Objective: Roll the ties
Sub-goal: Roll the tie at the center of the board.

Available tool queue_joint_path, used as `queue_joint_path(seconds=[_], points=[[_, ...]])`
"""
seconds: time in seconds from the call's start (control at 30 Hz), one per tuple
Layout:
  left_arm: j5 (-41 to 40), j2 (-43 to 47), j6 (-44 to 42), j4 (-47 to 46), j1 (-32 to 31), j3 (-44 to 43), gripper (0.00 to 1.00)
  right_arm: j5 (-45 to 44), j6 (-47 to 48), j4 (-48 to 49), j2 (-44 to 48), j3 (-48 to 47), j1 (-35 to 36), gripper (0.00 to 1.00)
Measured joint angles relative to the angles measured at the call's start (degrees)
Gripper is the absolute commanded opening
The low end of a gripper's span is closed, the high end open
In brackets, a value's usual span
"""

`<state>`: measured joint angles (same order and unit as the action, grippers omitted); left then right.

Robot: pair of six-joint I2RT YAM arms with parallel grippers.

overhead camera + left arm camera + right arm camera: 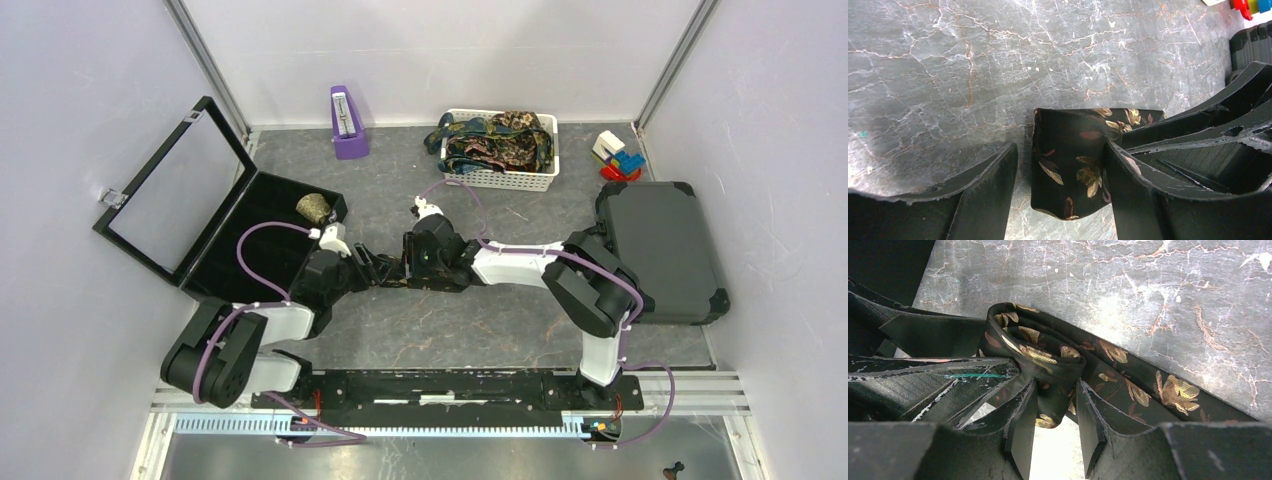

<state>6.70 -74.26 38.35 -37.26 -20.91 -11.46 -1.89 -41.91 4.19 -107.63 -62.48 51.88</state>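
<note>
Mid-roll: your right gripper [1055, 385] pinches the coil of the black gold-leafed fabric necktie [1048, 357]; your left gripper [1060, 147] straddles it, spread. Next, wind evenly toward its tail.

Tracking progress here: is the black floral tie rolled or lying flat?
Partly rolled. The black tie forms a coil between the right gripper's jaws, while its tail lies flat on the table.
</note>
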Motion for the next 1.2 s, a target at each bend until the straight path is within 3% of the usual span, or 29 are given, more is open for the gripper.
queue_joint_path(seconds=[0.7,0.93,1.2], points=[[4.5,-11.5,1.1,-16.2,0.3,0.7,0.47,0.5,0.2,0.3,-0.5,0.0,-0.9,0.41],[4.1,-10.2,1.3,-14.5,0.3,0.7,0.46,1.0,0.3,0.6,-0.7,0.0,-0.9,0.41],[0.2,-4.3,0.9,-4.8,-1.5,-0.5,0.45,1.9,1.4,0.2,-0.2,0.0,-0.9,0.47]])
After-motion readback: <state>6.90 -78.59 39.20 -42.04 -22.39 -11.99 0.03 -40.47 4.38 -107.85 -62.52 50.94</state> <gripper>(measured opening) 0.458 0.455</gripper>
